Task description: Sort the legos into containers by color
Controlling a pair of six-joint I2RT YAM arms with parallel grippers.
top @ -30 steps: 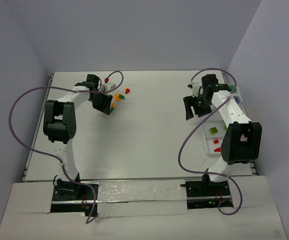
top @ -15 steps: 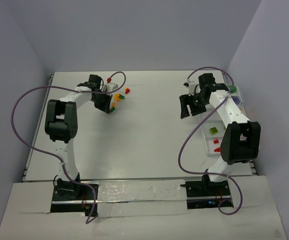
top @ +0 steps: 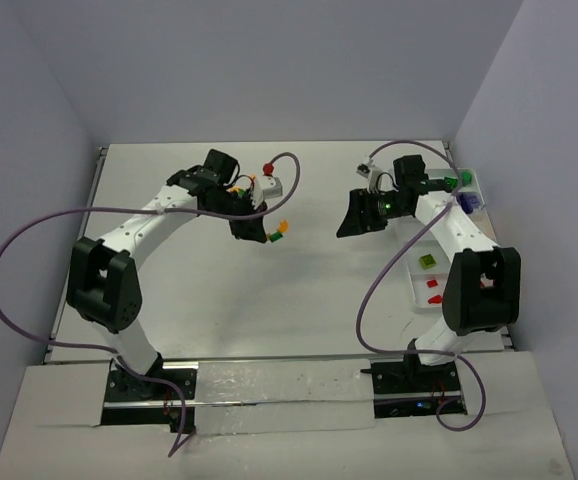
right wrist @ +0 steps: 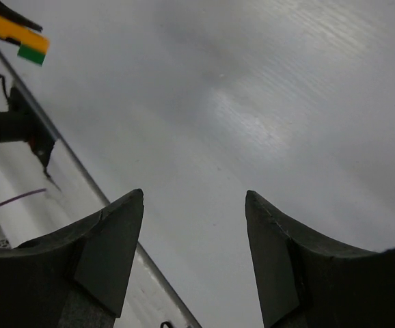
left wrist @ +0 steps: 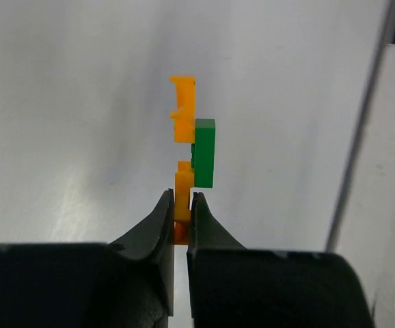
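Legos [left wrist: 192, 147] locked into 1 cluster, orange pieces with 1 green brick [left wrist: 204, 152] on their side, hang over the middle of the counter [top: 299, 300]. Your left jaws are closed on the lowest orange piece [left wrist: 182, 229] alone. The green brick sits just clear of the tips, toward 3 o'clock in the left wrist view.

Your right jaws stand apart with nothing between them. They face the cluster from the 3 o'clock side of the counter. In the right wrist view the cluster shows small, up at 10 o'clock.

The tray [top: 419, 275] lies along the 3 o'clock edge, with a lime-yellow brick [top: 427, 261] and red bricks [top: 433, 285] in separate compartments.

2 colours cannot share 1 compartment, so the step in hand looks like splitting the cluster.
- Keep the left grip firm and the cluster steady.
- Bring the right jaws in level until the green brick sits centred between them, then close on green only, clear of the orange.
- Pull straight off the studs rather than twisting. The left hold is small and low, so a sideways push could swing the cluster or pop it free.
- Work over the open counter, so a dropped piece lands within reach.
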